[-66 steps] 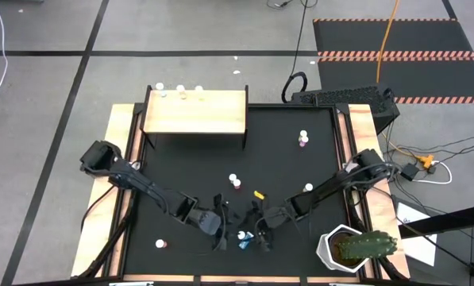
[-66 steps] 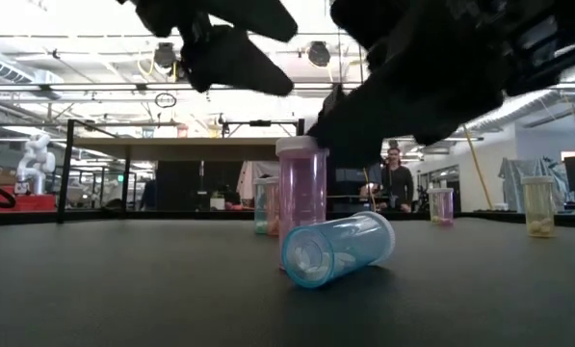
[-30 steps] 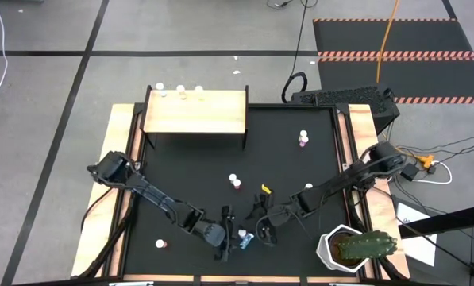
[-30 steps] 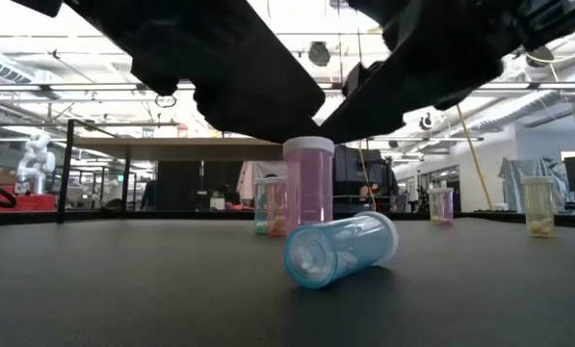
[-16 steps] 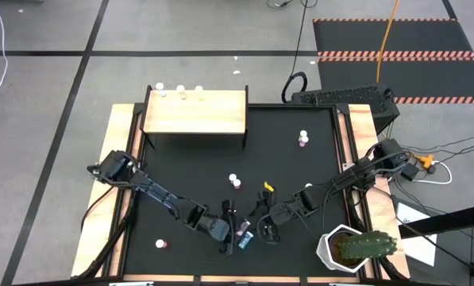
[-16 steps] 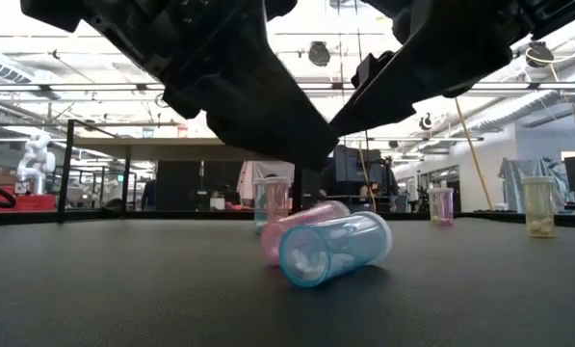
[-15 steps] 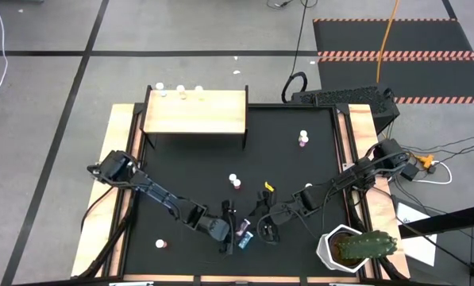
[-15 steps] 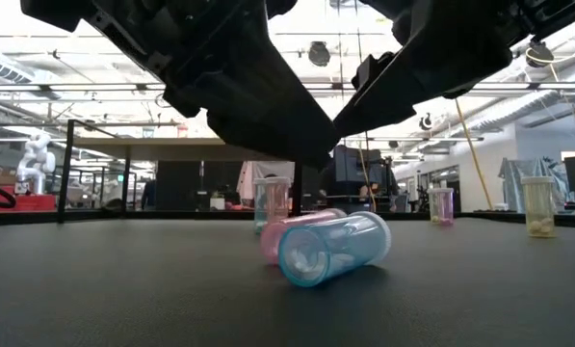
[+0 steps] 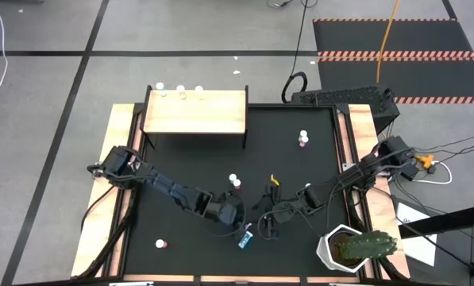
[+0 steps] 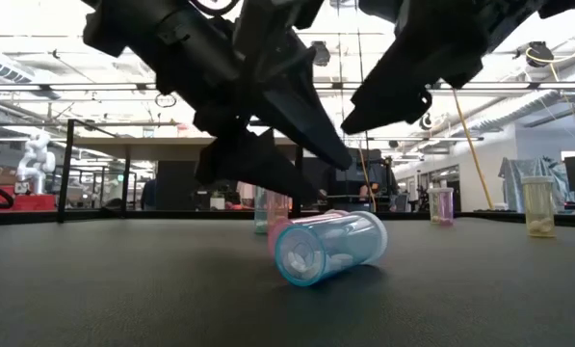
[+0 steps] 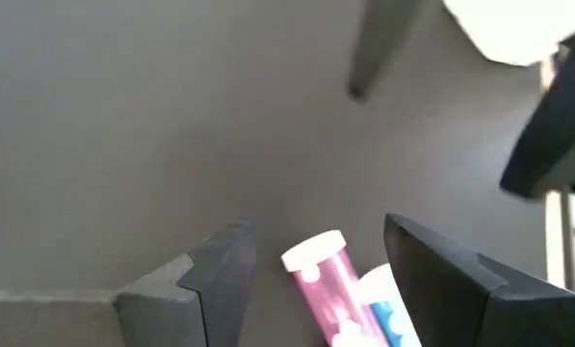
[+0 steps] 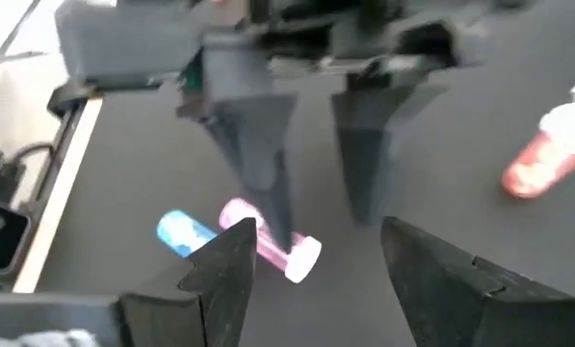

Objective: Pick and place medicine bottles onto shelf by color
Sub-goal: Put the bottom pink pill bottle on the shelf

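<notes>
Lying tipped on the matte black surface [image 9: 189, 159]: two smooth translucent cylinders, a pink bottle [image 11: 323, 281] and a blue bottle [image 10: 327, 247], side by side, touching. Visible in the left wrist view: pink's white cap end pointing away from the left claw [image 11: 311, 280], long axis running between its spread, released fingers. Close opposite, the right claw [image 12: 311, 255], likewise spread, grasping nothing.

Two toppled medicine bottles [image 10: 321, 247] lie side by side near the tabletop's [image 9: 189, 163] front edge, between the left gripper [image 9: 235, 211] and the right gripper [image 9: 270, 218], with the shelf [image 9: 194, 111] at the far left corner and the cactus pot [image 9: 344, 249] at the front right.
</notes>
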Robot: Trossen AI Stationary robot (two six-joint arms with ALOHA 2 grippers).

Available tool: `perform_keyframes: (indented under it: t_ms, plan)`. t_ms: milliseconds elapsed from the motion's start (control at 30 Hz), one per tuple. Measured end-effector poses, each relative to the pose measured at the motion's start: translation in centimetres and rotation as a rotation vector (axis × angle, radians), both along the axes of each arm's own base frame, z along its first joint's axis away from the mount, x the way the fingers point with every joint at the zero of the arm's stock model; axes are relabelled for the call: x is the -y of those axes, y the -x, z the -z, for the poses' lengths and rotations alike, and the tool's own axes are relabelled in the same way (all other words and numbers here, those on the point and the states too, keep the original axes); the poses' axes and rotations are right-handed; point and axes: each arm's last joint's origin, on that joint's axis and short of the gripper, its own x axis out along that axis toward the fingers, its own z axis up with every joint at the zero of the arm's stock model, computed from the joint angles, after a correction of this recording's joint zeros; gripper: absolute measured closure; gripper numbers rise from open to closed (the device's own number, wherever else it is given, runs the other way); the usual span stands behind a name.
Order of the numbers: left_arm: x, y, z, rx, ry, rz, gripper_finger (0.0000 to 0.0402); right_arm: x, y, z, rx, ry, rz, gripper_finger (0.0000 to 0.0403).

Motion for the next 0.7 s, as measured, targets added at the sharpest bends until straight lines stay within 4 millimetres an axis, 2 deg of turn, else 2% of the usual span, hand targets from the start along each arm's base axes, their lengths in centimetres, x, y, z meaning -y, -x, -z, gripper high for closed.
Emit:
perform_keyframes:
  t_ms: [133,333,533,700]
  plan:
    - [0.2,-0.2,-0.2,0.023,0.009,0.046,0.0174,0.7,1.1,-1.4,-0.017,-0.014,0.086,0.0183]
    - [0.2,-0.3,2.0,-0.059,0.034,0.014,0.0174,1.7,2.7,-3.0,-0.038,0.005,0.212,0.0183]
    - [0.9,-1.7,2.9,-0.119,0.05,0.048,0.0174,2.0,3.2,-3.4,-0.049,-0.009,0.232,0.0183]
    - [1.1,-2.3,2.5,-0.197,0.008,0.055,0.0178,2.1,3.4,-3.3,-0.073,-0.016,0.248,0.0183]
